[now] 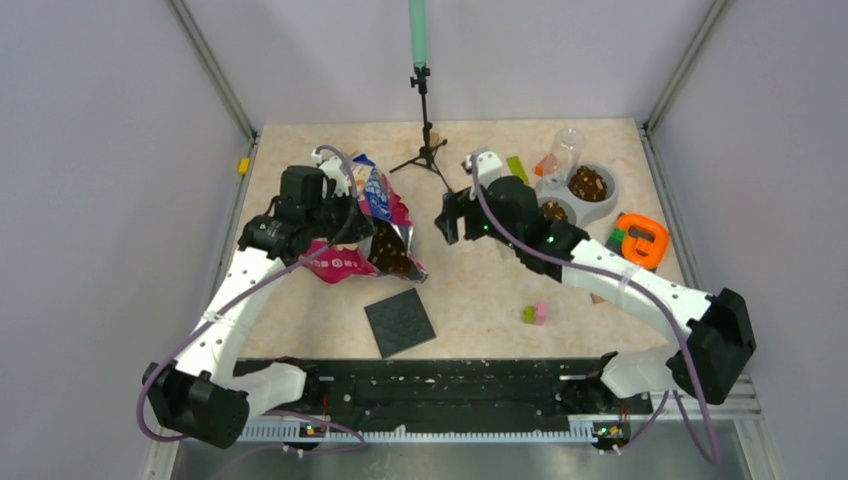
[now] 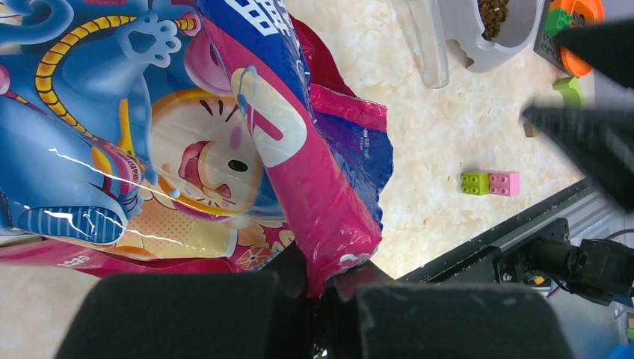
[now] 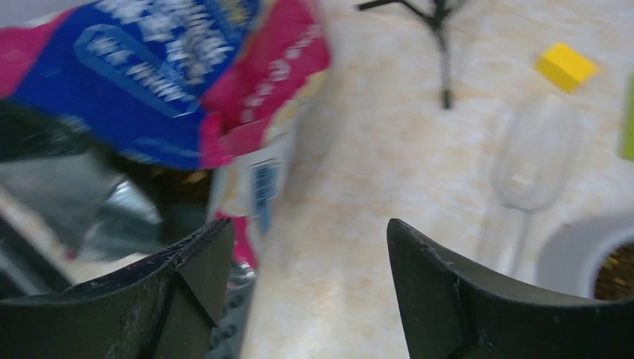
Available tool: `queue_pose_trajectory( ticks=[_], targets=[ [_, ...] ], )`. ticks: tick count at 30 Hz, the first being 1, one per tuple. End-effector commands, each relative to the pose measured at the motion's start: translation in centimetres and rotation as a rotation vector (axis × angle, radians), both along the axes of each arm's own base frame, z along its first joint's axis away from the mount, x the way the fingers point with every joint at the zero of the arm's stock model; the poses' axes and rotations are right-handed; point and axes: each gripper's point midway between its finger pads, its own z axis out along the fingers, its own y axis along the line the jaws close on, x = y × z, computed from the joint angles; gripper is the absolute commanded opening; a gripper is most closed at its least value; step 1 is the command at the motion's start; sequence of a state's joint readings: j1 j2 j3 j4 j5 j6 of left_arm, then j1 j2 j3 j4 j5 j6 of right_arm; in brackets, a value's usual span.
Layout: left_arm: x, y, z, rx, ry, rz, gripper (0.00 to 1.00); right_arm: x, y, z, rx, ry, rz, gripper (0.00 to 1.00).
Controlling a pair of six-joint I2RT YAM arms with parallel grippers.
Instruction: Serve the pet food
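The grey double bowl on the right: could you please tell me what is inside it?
Both compartments of the grey bowl hold brown kibble; the right arm hides part of the nearer one, so its fill is unclear.

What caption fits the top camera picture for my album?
The left gripper pinches the open food bag; the open right gripper hovers beside it.

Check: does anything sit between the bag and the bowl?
Yes. The right gripper, fingers open, hangs between the bag and the bowl. A clear scoop also lies on the table beside the bowl.
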State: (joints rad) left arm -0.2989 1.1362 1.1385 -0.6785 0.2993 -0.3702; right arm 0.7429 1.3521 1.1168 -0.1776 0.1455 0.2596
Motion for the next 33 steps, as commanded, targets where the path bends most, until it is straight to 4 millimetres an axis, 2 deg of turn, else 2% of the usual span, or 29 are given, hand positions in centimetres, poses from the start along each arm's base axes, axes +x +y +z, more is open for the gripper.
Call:
queue_pose_trajectory(
  ticks=[1,4,8,15,23,27,31,33],
  targets=[
    [0.1,-1.3,5.6,-0.102,-0.186,-0.070,0.00,-4.1,5.2,1.4,0.090,-0.052,0.208,0.77],
    [0.2,-1.5,5.7,-0.108,-0.188,-0.073,0.00,-5.2,8.0,0.6,0.107,-0.022,0.257,0.78],
    [0.2,-1.5,5.8,-0.116,-0.189,-0.066,0.00,-5.1,10.6,-0.4,0.100,-0.017,0.274,0.78],
    [0.0,-1.1,6.1,-0.110,-0.194,-0.050,0.00,-2.7,12.1,-2.5,-0.019,-0.059,0.251,0.76],
    [0.0,-1.1,6.0,-0.106,-0.192,-0.053,0.00,-0.6,14.3,-4.0,-0.045,-0.062,0.236,0.71],
    [0.0,-1.1,6.1,-0.099,-0.194,-0.056,0.00,0.6,14.6,-4.2,-0.035,-0.059,0.219,0.59],
    [-0.2,-0.9,6.1,-0.092,-0.197,-0.055,0.00,1.4,14.6,-4.5,-0.017,-0.042,0.216,0.38],
    [-0.3,-0.8,6.0,-0.086,-0.199,-0.051,0.00,1.7,14.4,-4.2,-0.019,-0.047,0.209,0.23]
  ],
)
